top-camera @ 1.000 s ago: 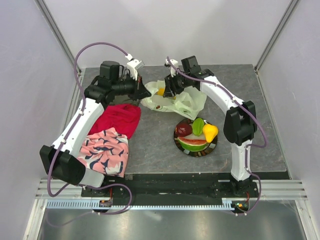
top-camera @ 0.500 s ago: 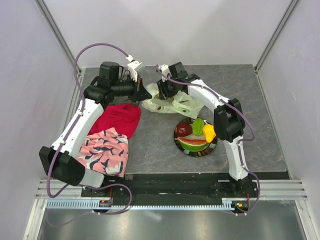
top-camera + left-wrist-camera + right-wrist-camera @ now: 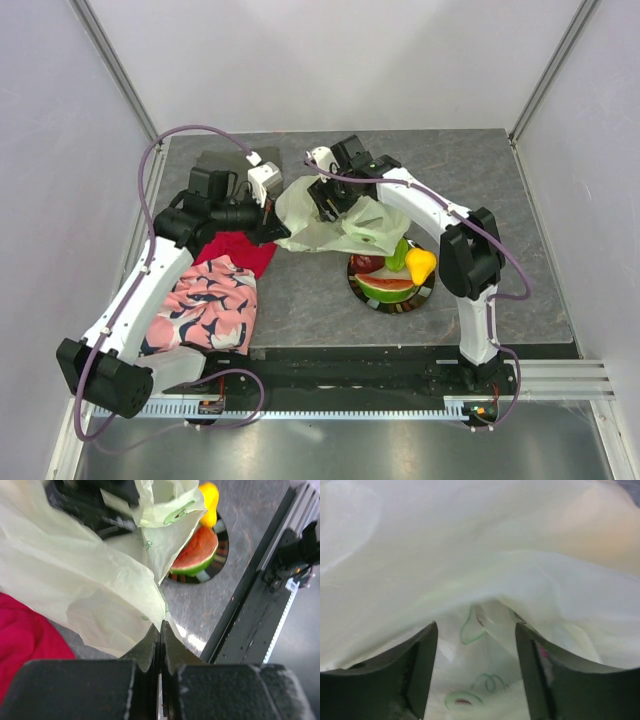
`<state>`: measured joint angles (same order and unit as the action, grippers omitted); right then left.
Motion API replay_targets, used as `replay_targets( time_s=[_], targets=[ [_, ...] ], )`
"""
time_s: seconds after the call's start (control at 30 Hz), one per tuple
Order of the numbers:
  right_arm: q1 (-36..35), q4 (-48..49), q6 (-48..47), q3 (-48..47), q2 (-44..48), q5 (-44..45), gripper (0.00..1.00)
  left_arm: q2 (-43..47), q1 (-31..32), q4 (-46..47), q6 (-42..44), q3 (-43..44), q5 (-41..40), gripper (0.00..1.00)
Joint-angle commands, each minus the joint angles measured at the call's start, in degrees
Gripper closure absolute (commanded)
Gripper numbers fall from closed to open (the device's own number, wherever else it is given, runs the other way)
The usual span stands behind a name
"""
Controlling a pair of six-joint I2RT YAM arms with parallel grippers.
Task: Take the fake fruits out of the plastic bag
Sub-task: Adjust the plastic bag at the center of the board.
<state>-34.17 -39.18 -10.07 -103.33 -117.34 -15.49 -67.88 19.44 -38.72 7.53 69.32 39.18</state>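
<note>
Grey desk point(image 3: 520, 200) bears a plate point(image 3: 395, 309) with four fake fruits point(image 3: 388, 282) out; left gripper point(image 3: 160, 630) pinches the plastic bag point(image 3: 320, 215), right gripper point(image 3: 476, 630) gapes among its folds; leftovers hidden.

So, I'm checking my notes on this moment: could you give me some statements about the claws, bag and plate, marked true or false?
1. The left claw is shut on the bag. True.
2. The right claw is clamped shut. False: it stands open, facing bag film.
3. The watermelon slice lies on the plate. True.
4. The yellow pear sits on the red cloth. False: it is on the plate.
</note>
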Motion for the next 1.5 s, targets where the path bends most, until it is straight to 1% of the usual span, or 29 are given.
replay_targets(
  time_s=[0.0,0.07,0.1,0.23,0.33,0.47,0.53,0.57,0.6,0.63,0.67,0.7,0.73,0.77,0.8,0.83,0.87,0.9,0.97,1.0,1.03,1.13,1.17,1.3,1.33,1.4,1.47],
  targets=[
    [0.6,3.2,0.0,-3.7,-3.0,7.7,0.23,0.0,0.2,-0.1,3.6,-3.1,-2.7,0.98],
    [0.5,3.6,0.4,-6.3,-4.7,10.2,0.19,0.1,0.2,1.4,3.1,-3.3,-4.7,0.98],
    [0.5,3.5,0.7,-7.4,-6.6,10.8,0.16,0.0,0.1,1.7,2.9,-3.6,-4.8,0.98],
    [0.8,4.2,2.4,-12.6,-11.1,11.8,0.11,-1.0,0.2,3.2,2.5,-2.8,-3.9,0.98],
    [0.8,4.7,2.6,-14.0,-12.5,12.3,0.11,-1.9,0.2,4.2,2.1,-1.6,-3.0,0.98],
    [0.8,4.2,1.3,-13.6,-11.3,11.6,0.11,-3.2,0.2,4.8,0.7,0.5,-3.1,0.98],
    [0.8,1.9,0.3,-12.0,-8.8,10.0,0.12,-2.2,0.2,1.3,1.2,2.6,-5.3,0.98],
    [0.8,1.1,-0.2,-9.0,-7.6,8.7,0.15,-1.2,0.2,-0.3,2.4,3.2,-6.1,0.98],
    [0.8,-0.1,-1.0,-7.0,-4.5,5.2,0.16,1.1,0.2,-4.0,3.3,4.1,-7.3,0.98],
    [0.7,-0.7,-1.7,-5.0,-2.8,3.1,0.17,3.0,0.2,-5.4,4.3,4.4,-10.1,0.98],
    [0.3,-1.0,-1.9,-1.0,-1.0,2.5,0.18,4.8,0.1,-7.0,6.2,4.9,-12.1,0.98],
    [0.2,-0.9,-1.9,0.7,2.3,1.9,0.18,9.6,0.1,-7.9,7.1,5.2,-14.0,0.98],
    [0.2,-0.6,-1.9,3.4,3.9,1.1,0.18,12.1,0.2,-8.9,8.2,5.2,-15.3,0.98],
    [0.0,-0.3,-1.9,4.2,6.0,0.6,0.19,14.7,0.2,-8.7,10.2,4.3,-14.8,0.98],
    [0.0,0.1,-1.8,4.3,6.5,0.2,0.19,19.9,0.2,-8.7,11.0,3.0,-14.0,0.98],
    [-0.2,0.3,-1.8,3.8,6.7,-1.7,0.19,21.7,0.2,-8.1,12.2,1.4,-12.3,0.98],
    [-0.4,0.6,-2.0,3.3,6.4,-2.9,0.21,23.1,0.2,-8.1,12.7,-2.6,-11.2,0.98],
    [-0.5,1.4,-2.1,2.9,5.8,-3.8,0.22,23.6,0.2,-8.1,12.6,-4.2,-10.3,0.98],
    [-0.5,1.8,-2.9,0.2,3.2,-7.9,0.26,21.5,0.2,-7.5,10.7,-7.3,-8.4,0.98],
    [-0.6,0.5,-3.2,-1.6,2.0,-9.1,0.27,20.2,0.2,-7.4,10.1,-7.8,-7.7,0.98],
    [-0.6,-0.3,-4.2,-5.3,0.9,-12.3,0.30,17.7,0.2,-6.1,9.0,-8.3,-6.5,0.98],
    [-1.2,-2.3,-7.0,-9.0,-0.9,-16.0,0.32,18.0,0.2,-2.1,8.4,-11.5,-6.5,0.98],
    [-1.5,-2.7,-8.0,-9.2,-0.6,-18.3,0.33,18.3,0.2,-0.2,8.4,-13.0,-6.7,0.98],
    [-2.3,-3.4,-10.3,-7.9,1.0,-20.8,0.36,17.8,0.2,1.7,7.5,-14.6,-9.1,0.98],
    [-2.3,-3.4,-10.6,-6.8,1.6,-21.8,0.37,17.8,0.2,2.2,6.0,-15.0,-10.1,0.98],
    [-2.3,-2.7,-11.6,-5.0,4.1,-24.4,0.37,17.3,0.2,4.0,4.0,-15.0,-12.9,0.98],
    [-2.3,-2.1,-13.5,-4.0,6.9,-26.0,0.38,16.3,0.2,4.5,2.8,-14.0,-13.3,0.98]
  ],
)
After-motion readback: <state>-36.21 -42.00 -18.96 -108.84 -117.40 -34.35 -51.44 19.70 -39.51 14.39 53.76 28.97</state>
